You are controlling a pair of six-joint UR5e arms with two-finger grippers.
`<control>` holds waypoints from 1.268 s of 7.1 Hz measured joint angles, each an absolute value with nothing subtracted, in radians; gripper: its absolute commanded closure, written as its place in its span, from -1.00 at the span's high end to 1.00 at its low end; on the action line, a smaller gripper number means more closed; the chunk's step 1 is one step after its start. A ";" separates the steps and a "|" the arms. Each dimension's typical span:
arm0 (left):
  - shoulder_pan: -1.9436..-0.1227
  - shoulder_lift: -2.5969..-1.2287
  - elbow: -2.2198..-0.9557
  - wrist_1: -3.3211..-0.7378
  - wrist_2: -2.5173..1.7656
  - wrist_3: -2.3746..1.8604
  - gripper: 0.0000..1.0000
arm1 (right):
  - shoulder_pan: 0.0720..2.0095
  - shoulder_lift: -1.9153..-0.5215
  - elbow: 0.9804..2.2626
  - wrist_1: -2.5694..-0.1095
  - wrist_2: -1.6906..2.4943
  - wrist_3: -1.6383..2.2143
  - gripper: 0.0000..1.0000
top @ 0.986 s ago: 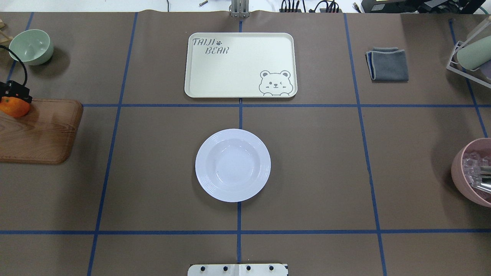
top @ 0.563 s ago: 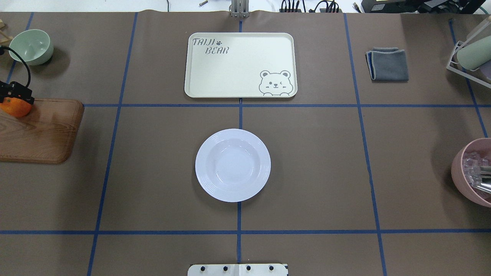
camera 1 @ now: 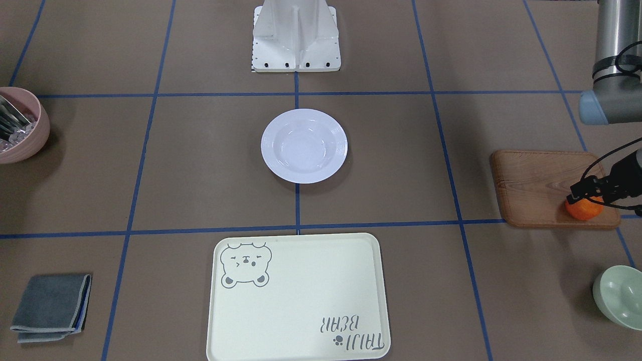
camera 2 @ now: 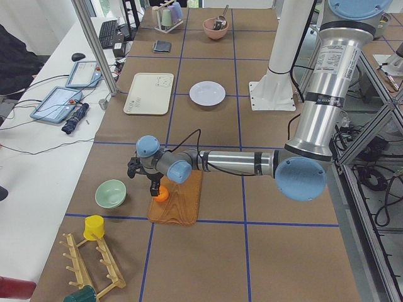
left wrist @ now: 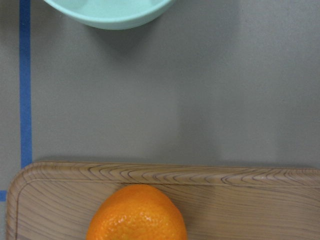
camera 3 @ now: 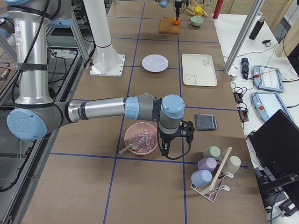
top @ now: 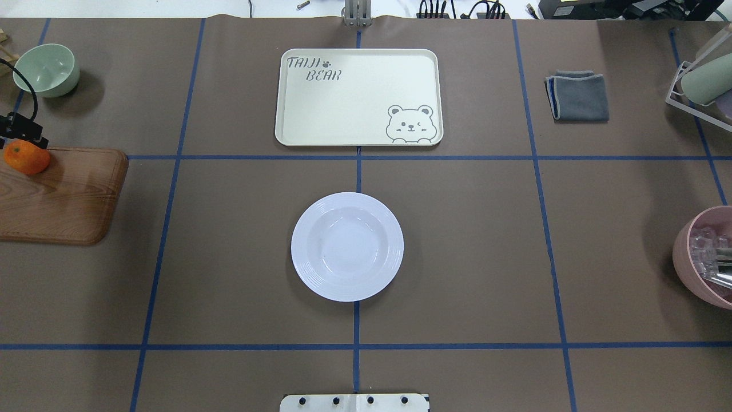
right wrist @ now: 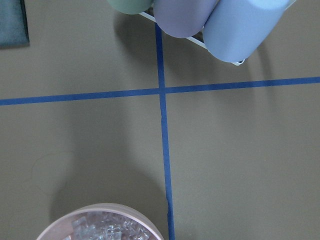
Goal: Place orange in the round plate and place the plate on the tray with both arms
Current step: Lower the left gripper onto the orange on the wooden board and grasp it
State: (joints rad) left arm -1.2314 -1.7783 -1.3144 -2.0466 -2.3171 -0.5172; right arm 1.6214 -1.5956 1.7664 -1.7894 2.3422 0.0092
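Orange more exposed on wooden board; left jaws shifted away

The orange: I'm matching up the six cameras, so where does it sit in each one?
Front-facing: the orange at far right, on the wooden board's lower corner.
Overhead: far left, board's upper corner.
Exterior left: lower left of centre.
Exterior right: top centre, tiny.
Left wrist: bottom edge, cut off.
Right wrist: not in it.
Shared landmark: the wooden board under it.
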 measured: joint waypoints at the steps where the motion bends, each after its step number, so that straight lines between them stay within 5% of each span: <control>1: -1.240 -1.778 -1.314 -2.046 -2.318 -0.506 0.96 | 1.621 -1.597 1.766 -1.790 2.343 0.009 1.00; 9: -1.226 -1.783 -1.272 -2.023 -2.306 -0.463 0.97 | 1.620 -1.595 1.747 -1.788 2.355 0.009 1.00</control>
